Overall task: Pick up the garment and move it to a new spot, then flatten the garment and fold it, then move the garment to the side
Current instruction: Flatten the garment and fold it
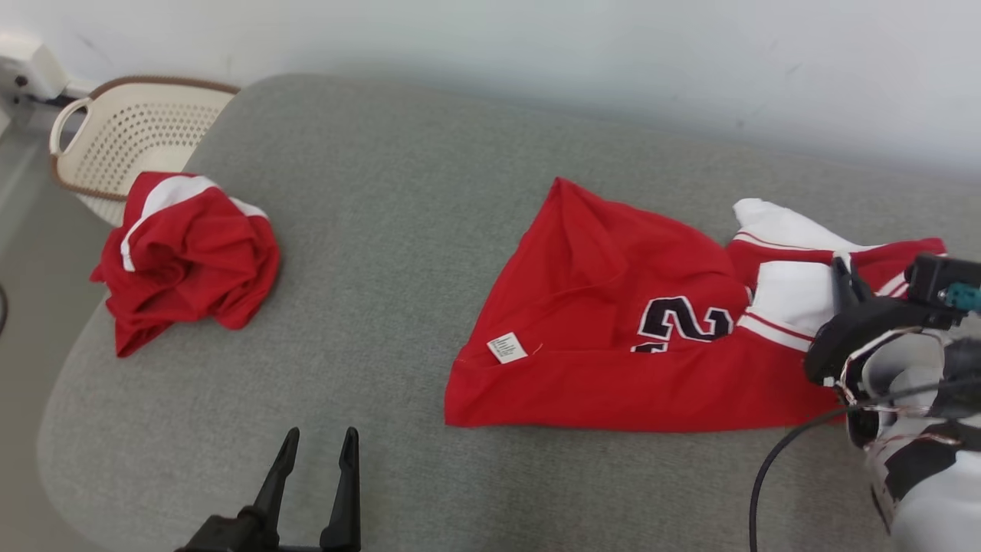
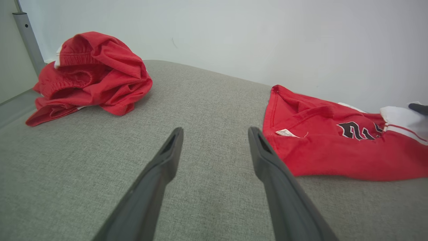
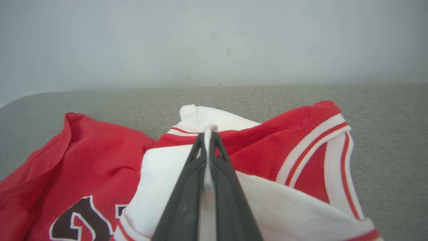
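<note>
On the grey padded table (image 1: 383, 253), seen from the head, a red jersey (image 1: 613, 337) lies spread at the right, partly flattened and still rumpled. A dark number with a white outline shows on it, a small white label (image 1: 506, 347) sits near its lower left corner, and its white panels with red stripes bunch up at the right end. The right claw (image 1: 841, 267) rests on that white part, fingers pressed together and pinching a fold of the cloth. The left claw (image 1: 322, 435) is at the bottom edge, spread wide over bare table, well apart from the jersey. A second red and white garment (image 1: 188, 253) lies in a crumpled heap at the table's left edge. Behind it stands a cream perforated basket (image 1: 130, 134) with a brown rim.

From the left wrist, the left claw (image 2: 215, 130) has its two dark fingers wide apart, with nothing between them but grey table (image 2: 207, 97). The jersey (image 2: 334, 150) lies just to the right of the right-hand finger, label (image 2: 287, 133) facing up. The crumpled garment (image 2: 93, 73) is far off at the upper left.

From the right wrist, the right claw (image 3: 208, 134) is closed tight on the jersey (image 3: 100, 160), and a thin strip of white cloth stands up between its fingers (image 3: 187, 187). Red fabric and a striped armhole edge lie on either side, resting on the table (image 3: 384, 117).
</note>
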Tool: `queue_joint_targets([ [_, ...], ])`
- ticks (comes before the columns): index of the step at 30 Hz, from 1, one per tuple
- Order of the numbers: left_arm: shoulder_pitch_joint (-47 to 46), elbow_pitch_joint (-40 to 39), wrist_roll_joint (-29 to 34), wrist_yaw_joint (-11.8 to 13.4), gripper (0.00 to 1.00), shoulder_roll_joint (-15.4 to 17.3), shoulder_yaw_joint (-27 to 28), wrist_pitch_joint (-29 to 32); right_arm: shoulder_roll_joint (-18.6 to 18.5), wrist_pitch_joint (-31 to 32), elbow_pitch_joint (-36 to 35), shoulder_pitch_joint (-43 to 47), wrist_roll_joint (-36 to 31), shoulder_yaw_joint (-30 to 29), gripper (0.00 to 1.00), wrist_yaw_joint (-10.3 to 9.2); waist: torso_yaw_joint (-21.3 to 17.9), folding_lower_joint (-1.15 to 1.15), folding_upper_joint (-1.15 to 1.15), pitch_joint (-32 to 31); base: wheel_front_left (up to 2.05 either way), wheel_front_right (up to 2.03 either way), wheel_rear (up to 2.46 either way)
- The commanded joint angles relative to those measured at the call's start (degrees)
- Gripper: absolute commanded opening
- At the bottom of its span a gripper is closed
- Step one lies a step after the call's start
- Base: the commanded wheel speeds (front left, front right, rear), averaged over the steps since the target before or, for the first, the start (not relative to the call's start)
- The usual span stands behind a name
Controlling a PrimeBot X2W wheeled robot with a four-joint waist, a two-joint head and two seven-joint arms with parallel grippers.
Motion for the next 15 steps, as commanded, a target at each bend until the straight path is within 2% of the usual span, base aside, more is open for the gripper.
queue_joint_targets([
  [1,1.4,0.2,-0.2,0.2,1.00,0.0,0.2,-0.2,-0.1,-0.7,-1.1,1.7,1.3,0.8,0.00,-0.03,-1.9,0.00,0.00,-1.6,0.00,0.00,0.00],
  [9,3.2,-0.1,0.0,0.4,1.00,0.0,1.2,-0.2,-2.7,-1.1,-19.1,13.3,12.2,8.9,0.00,-0.03,-7.0,0.00,0.00,-4.3,0.00,0.00,0.00],
  [12,3.6,-0.3,0.2,0.4,1.00,0.0,1.6,-0.2,-5.1,-0.1,-27.1,18.9,14.7,9.4,0.00,-0.03,-8.8,0.00,0.00,-4.5,0.00,0.00,0.00],
  [15,3.8,-0.6,0.2,0.4,1.00,0.0,2.1,-0.2,-5.7,1.7,-35.2,24.5,16.2,10.2,0.00,-0.03,-10.3,0.00,0.00,-4.3,0.00,0.00,0.00],
])
